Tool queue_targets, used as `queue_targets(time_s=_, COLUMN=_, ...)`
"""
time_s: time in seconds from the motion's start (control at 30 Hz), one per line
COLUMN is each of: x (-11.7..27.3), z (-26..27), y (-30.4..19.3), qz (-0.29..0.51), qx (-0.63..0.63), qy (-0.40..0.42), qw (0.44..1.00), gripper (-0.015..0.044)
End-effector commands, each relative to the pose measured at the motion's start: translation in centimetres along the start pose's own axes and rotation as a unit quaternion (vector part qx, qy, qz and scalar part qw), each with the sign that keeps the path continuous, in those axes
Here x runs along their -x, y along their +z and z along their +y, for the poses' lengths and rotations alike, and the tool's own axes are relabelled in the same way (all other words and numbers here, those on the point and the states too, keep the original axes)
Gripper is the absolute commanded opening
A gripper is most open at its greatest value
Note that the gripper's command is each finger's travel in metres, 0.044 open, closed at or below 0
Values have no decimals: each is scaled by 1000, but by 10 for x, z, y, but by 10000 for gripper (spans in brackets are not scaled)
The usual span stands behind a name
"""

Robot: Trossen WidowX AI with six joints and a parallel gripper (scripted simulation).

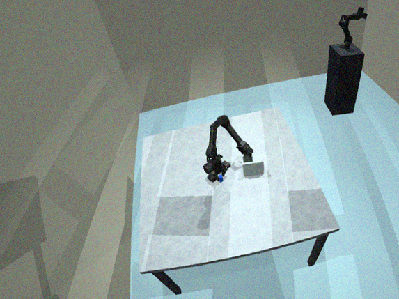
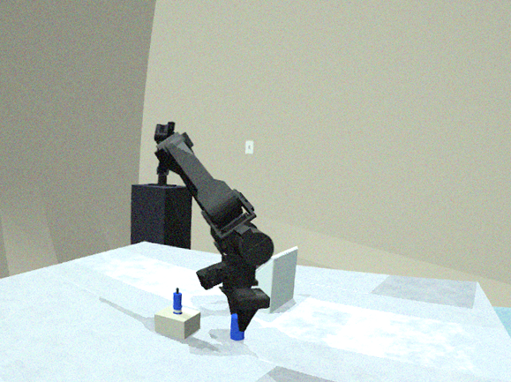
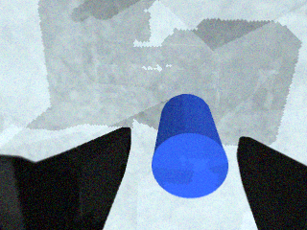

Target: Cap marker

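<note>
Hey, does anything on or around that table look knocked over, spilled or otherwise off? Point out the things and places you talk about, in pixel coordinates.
Nothing stands out. The marker (image 2: 177, 302) is upright in its holder block (image 2: 170, 323), and the loose cap (image 1: 220, 178) (image 2: 236, 333) (image 3: 189, 165) stands upright between the open fingers of the tool (image 2: 239, 322) (image 3: 183, 141). I see no spill or damage.

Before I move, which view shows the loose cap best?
Wrist: the blue cap appears large and unobstructed there. Exterior shows it standing, partly behind a finger; top shows only a small blue spot beside the gripper.
</note>
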State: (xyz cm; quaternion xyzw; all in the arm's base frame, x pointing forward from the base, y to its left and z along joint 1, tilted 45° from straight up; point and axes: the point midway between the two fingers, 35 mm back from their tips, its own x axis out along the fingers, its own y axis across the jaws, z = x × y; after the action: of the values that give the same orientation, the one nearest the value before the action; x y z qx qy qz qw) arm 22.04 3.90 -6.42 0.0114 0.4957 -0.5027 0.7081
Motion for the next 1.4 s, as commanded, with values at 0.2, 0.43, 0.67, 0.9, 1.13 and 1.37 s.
queue_targets(time_s=0.2, x=-14, z=-2, y=0, qz=-2, qx=3, qy=-2, qw=1000, gripper=246)
queue_targets(time_s=0.43, x=-14, z=-2, y=0, qz=-2, qx=3, qy=-2, qw=1000, gripper=121)
queue_targets(time_s=0.67, x=-14, z=-2, y=0, qz=-2, qx=3, qy=-2, qw=1000, gripper=54)
queue_targets(time_s=0.9, x=5, z=0, y=0, qz=-1, qx=3, qy=-1, qw=1000, gripper=0)
queue_targets(time_s=1.13, x=26, z=0, y=0, qz=-1, qx=4, qy=-1, qw=1000, gripper=0)
queue_targets(time_s=1.37, x=46, z=-1, y=-1, qz=-1, qx=3, qy=-1, qw=1000, gripper=0)
